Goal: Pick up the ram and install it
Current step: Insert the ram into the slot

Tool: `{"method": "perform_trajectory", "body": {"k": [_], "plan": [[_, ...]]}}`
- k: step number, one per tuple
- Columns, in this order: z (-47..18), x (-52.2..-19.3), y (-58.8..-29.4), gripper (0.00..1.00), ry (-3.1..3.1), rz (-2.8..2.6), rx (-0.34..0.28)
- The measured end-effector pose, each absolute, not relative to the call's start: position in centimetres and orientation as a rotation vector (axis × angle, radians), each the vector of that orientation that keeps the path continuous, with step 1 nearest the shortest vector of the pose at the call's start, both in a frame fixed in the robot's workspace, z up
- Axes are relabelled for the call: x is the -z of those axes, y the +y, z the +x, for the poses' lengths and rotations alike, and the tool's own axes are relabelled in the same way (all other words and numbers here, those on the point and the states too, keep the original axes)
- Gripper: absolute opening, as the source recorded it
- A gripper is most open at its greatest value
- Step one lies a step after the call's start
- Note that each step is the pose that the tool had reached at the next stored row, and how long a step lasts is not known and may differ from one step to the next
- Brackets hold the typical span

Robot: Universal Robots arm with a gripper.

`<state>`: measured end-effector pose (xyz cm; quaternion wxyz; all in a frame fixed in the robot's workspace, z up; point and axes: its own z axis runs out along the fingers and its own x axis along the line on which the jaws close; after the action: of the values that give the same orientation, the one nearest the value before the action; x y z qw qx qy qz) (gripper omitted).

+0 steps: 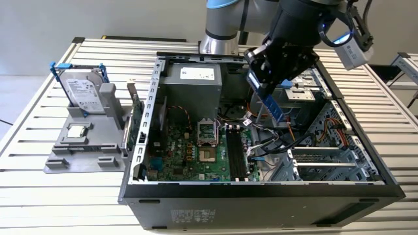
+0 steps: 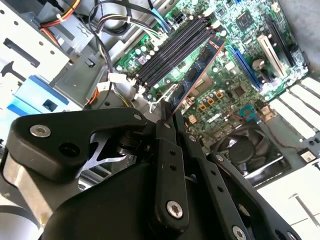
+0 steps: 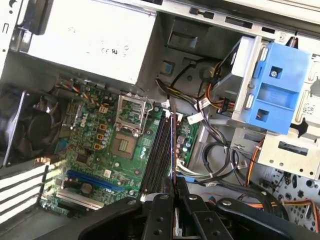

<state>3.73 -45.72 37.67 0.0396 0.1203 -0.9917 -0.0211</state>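
Clamping ram (image 2: 195, 72), pincer (image 2: 169, 109) above slots (image 2: 170, 55)

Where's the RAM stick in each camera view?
Exterior view: the ram hangs from the end effector.
Second wrist view: the ram slants away from the end effector, above the memory slots.
First wrist view: the ram is edge-on, a thin line along the memory slots.
Shared landmark: the black memory slots.
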Motion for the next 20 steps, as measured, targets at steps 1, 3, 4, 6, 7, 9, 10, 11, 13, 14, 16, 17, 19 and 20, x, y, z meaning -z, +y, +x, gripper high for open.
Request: {"method": "perform_trajectory", "body": {"k": [1, 3, 4, 6, 7, 9, 10, 11, 13, 14, 16, 17, 19, 20], "plan": [[3.73, -37.67, -45.72, 0.0, -3.041, 0.353, 0.065], [3.74, -37.68, -45.72, 0.0, -3.046, 0.319, 0.067], [3.73, -37.68, -45.72, 0.0, -3.048, 0.302, 0.067], [3.73, -37.67, -45.72, 0.0, -3.051, 0.269, 0.069], [3.73, -37.67, -45.72, 0.0, -3.053, 0.253, 0.069], [3.73, -37.67, -45.72, 0.0, -3.056, 0.219, 0.071], [3.73, -37.67, -45.72, 0.0, -3.057, 0.202, 0.071], [3.74, -37.67, -45.72, 0.0, -3.059, 0.186, 0.072], [3.73, -37.67, -45.72, 0.0, -3.061, 0.155, 0.073], [3.74, -37.67, -45.72, 0.0, -3.061, 0.143, 0.074], [3.74, -37.67, -45.72, 0.0, -3.062, 0.134, 0.074], [3.73, -37.67, -45.72, 0.0, -3.062, 0.134, 0.074], [3.73, -37.67, -45.72, 0.0, -3.062, 0.134, 0.074], [3.73, -37.67, -45.72, 0.0, -3.062, 0.134, 0.074]]}}
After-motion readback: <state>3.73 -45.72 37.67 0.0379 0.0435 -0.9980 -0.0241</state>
